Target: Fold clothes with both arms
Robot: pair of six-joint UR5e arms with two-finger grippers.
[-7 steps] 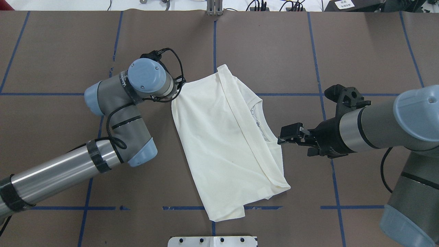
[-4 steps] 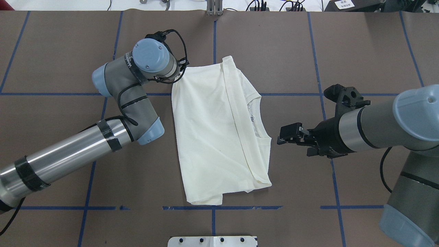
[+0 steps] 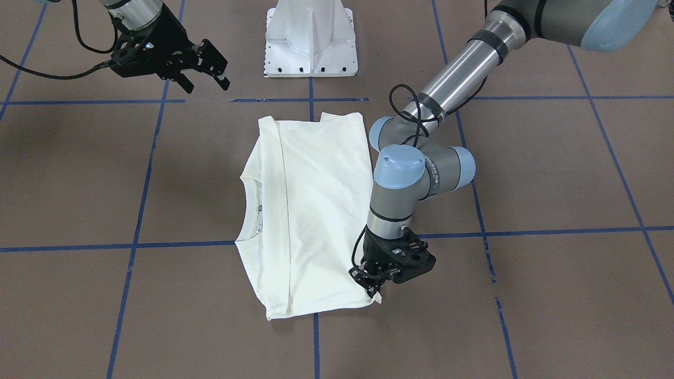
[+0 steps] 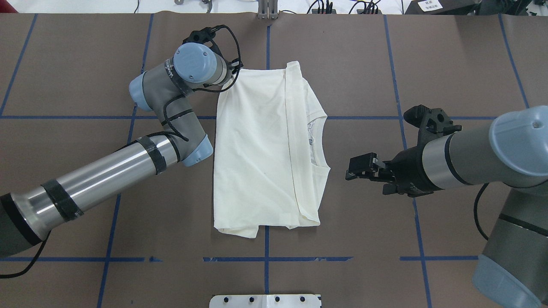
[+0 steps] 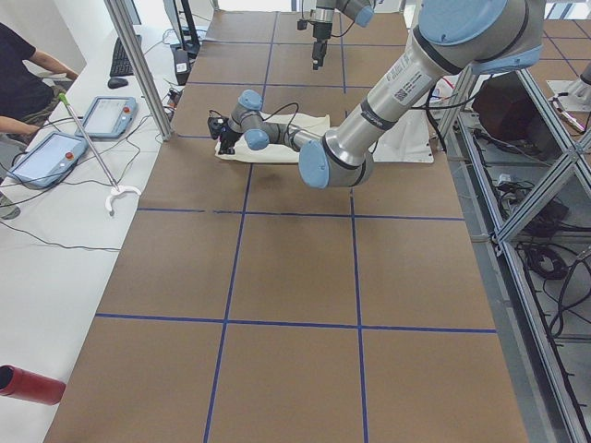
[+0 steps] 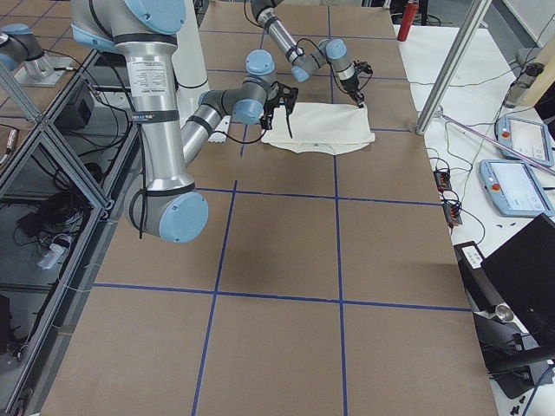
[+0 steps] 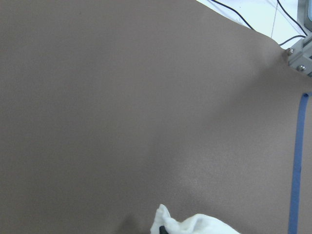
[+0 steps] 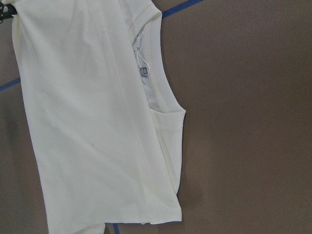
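T-shirt [image 4: 261,149], cream and plain side up, lying flat on the brown bench [image 4: 64,64] just out from the white pedestal base [image 3: 310,42], folded along its length, neck opening and label showing at the long edge on the right arm's side. Left gripper [image 3: 375,287] down at the shirt corner farthest from the base, pinching that corner of cloth. Right gripper [image 4: 352,170] nearer to the base, apart from the neck edge, fingers spread, holding nothing.
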